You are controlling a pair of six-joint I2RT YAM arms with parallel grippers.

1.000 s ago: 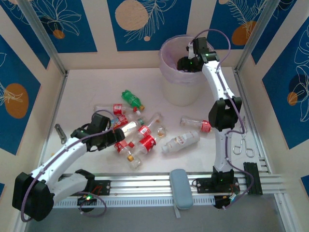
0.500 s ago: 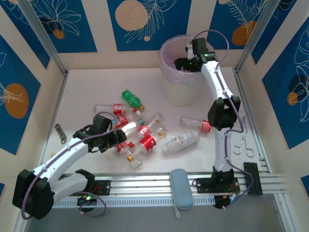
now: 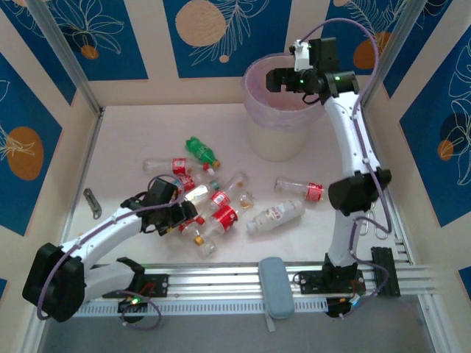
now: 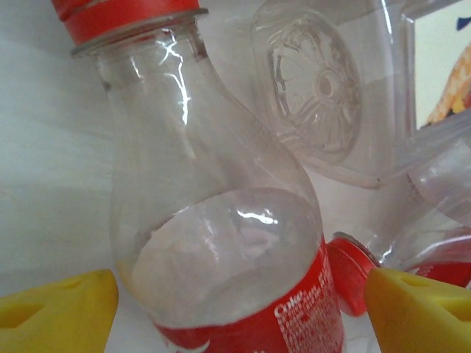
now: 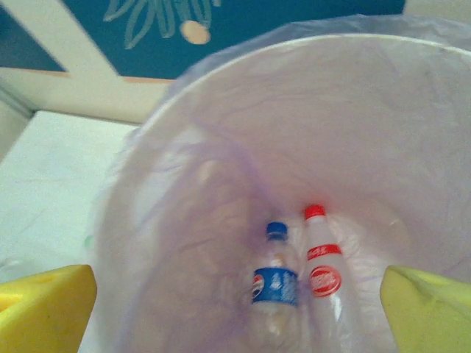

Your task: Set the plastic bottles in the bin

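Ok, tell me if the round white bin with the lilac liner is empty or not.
Not empty. The round white bin holds two bottles at its bottom: a blue-labelled blue-capped bottle and a red-labelled red-capped bottle.

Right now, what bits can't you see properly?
- Top view: the bin's bottom, hidden by its own wall and the right gripper.
- Top view: the left gripper's fingertips, lost among the bottles.
- Left wrist view: the near bottle's lower half, cut off by the bottom edge.
- Right wrist view: small print on the blue-label bottle and red-cap bottle, too small.
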